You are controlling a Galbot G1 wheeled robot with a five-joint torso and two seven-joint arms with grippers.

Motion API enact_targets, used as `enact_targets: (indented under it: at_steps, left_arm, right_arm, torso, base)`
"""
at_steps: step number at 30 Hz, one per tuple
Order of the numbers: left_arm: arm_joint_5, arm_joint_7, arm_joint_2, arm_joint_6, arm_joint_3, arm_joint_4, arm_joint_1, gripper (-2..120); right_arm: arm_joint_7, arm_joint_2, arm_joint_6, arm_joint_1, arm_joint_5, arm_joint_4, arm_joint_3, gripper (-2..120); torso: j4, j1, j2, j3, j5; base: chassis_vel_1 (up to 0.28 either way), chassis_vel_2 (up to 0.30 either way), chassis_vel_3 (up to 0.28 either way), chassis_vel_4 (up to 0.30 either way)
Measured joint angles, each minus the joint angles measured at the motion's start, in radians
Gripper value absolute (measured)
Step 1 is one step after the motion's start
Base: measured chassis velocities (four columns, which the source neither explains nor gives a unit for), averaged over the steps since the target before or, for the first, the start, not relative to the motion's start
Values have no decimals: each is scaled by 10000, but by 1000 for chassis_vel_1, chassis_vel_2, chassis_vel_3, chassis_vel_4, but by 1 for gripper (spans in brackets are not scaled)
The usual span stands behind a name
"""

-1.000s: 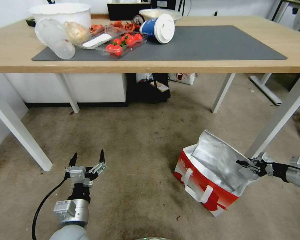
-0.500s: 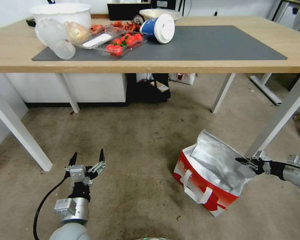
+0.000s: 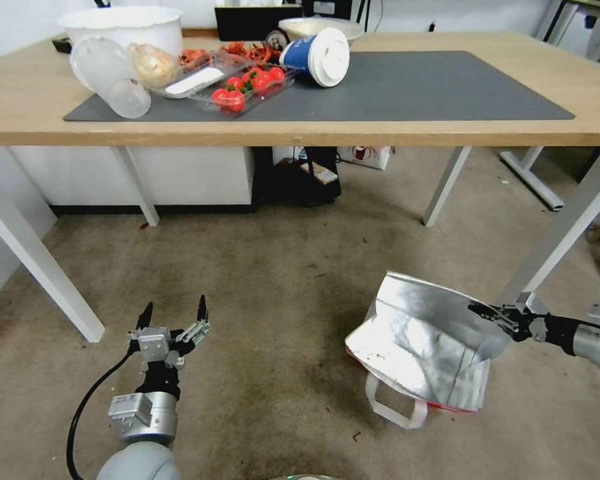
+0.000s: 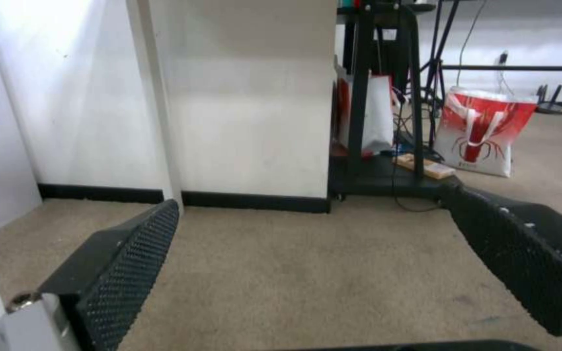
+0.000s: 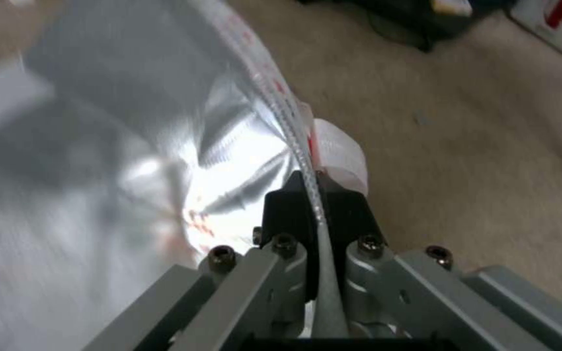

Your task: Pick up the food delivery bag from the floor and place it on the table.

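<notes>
The food delivery bag (image 3: 423, 343) hangs tilted just over the floor (image 3: 267, 300), its silver foil lining facing me and a white strap handle dangling below. My right gripper (image 3: 490, 313) is shut on the bag's upper right rim. In the right wrist view the foil edge of the bag (image 5: 131, 146) runs pinched between the two black fingertips of the gripper (image 5: 311, 195). My left gripper (image 3: 173, 315) hovers open over the floor at the lower left, holding nothing; its black pads (image 4: 125, 263) stand wide apart. The table (image 3: 447, 130) with its grey mat (image 3: 420, 87) spans the top.
On the table's left stand a white bowl (image 3: 123, 27), clear lids, a tray of tomatoes (image 3: 247, 83) and a tipped blue cup (image 3: 317, 57). White table legs (image 3: 553, 240) rise right behind the bag. Another red-and-white bag (image 4: 483, 131) sits by a black stand under the table.
The bag has tipped forward and lifted on its right side: its red front has swung under and the foil now faces me. My right gripper rose slightly with the rim. The left arm stayed put.
</notes>
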Motion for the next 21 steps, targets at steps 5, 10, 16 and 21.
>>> enact_targets:
  at_steps: [5,10,16,21]
  left_arm:
    - [-100,-23,37,0,-20,-73,0,100]
    - [-235,-39,44,1,-69,-134,-2,100]
    - [-406,-43,96,8,-153,-185,-28,100]
    - [-421,-46,54,40,-153,-225,-56,100]
  right_arm:
    - [382,-379,-648,-434,1281,1078,251,0]
    - [749,-742,-1469,-592,2856,1993,373,0]
    - [1352,-1177,-2329,-715,4673,2924,447,0]
    - [2075,-1716,-2729,-820,6936,3748,465,0]
  torso:
    - [3,0,0,0,0]
    - [3,0,0,0,-1]
    - [2,0,0,0,2]
    - [2,-1,0,1,-1]
  base:
    - [0,0,0,0]
    - [0,0,0,0]
    - [0,0,0,0]
    - [0,0,0,0]
